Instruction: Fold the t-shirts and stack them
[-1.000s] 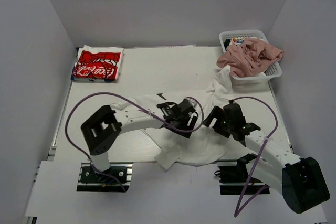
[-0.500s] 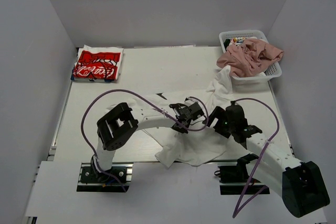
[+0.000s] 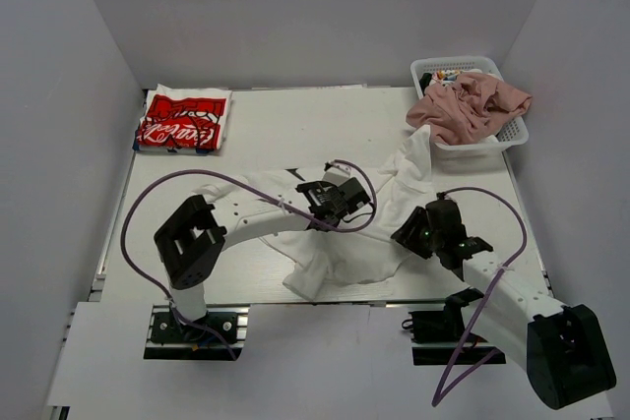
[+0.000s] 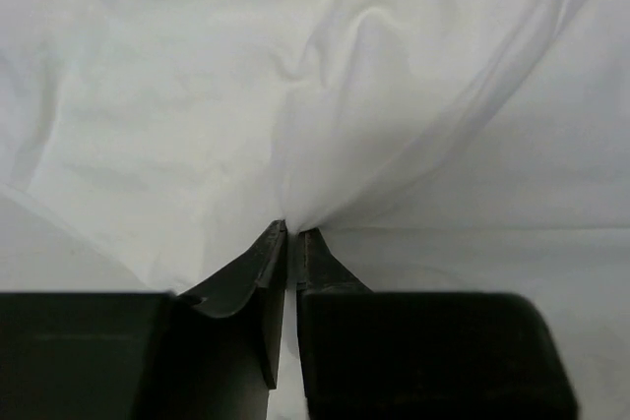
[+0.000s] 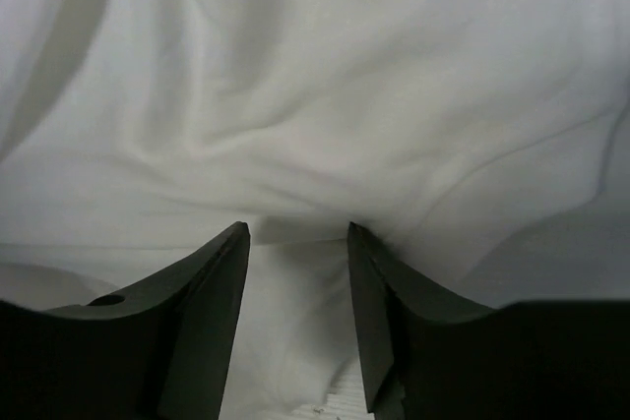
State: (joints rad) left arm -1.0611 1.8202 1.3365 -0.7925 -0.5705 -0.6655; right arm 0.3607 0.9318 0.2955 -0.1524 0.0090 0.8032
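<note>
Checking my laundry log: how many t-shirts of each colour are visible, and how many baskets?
Plain white t-shirt: 1
White t-shirt with red print: 1
Dusty-pink t-shirt: 1
Basket: 1
Total: 4
Colourful scrap inside basket: unclear, not counted.

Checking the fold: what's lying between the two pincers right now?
Only the white shirt: the top view shows its rumpled cloth filling the stretch between the left pincer, shut on a fold, and the open right pincer.

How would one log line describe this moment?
left hand: shut on white t-shirt | right hand: open, over it | red-print t-shirt: folded | pink t-shirt: in basket
</note>
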